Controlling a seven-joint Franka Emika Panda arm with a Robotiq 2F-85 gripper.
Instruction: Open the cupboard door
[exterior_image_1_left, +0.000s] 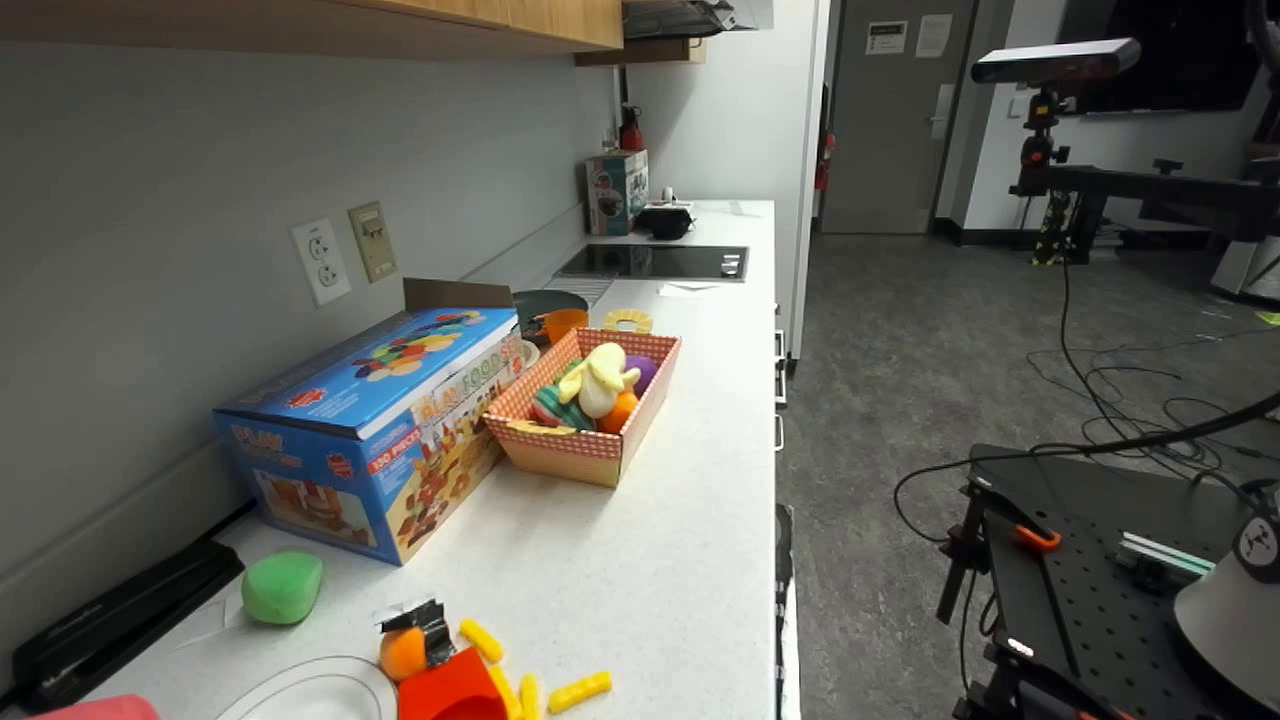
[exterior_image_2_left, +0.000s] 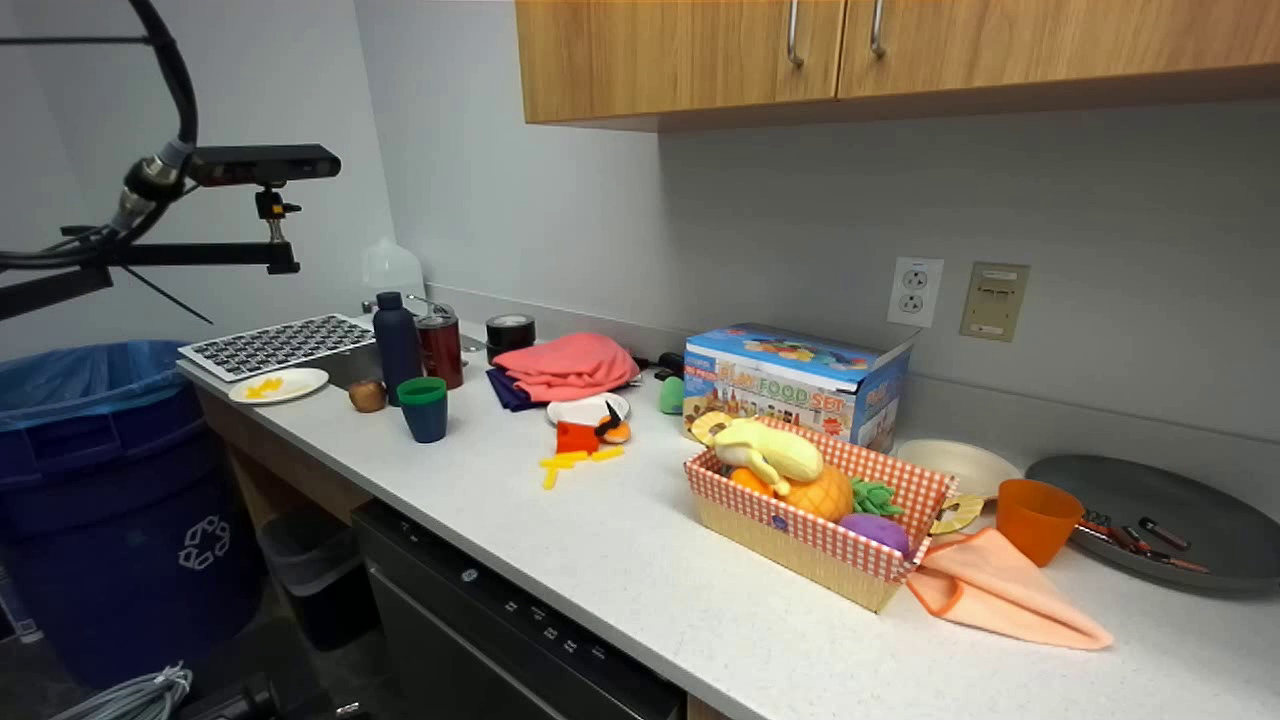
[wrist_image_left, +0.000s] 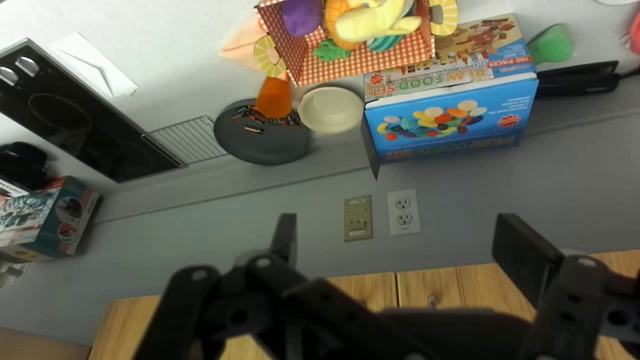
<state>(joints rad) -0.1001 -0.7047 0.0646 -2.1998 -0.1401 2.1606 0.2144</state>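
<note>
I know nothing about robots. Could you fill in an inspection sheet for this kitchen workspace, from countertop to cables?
Surface: white countertop, carrying many items; spills: nothing seen.
Job's things: cupboard doors, two seen shut in an exterior view, metal handles near where they meet.
Clutter: Play Food Set box, checked basket of plush produce, orange cup, loose yellow toy fries.
Gripper: jaws apart in the wrist view, holding nothing.
Cables: black cables hang in an exterior view; others loop on the floor.
Surroundings: black cooktop, blue recycling bin, closed gray door.
</note>
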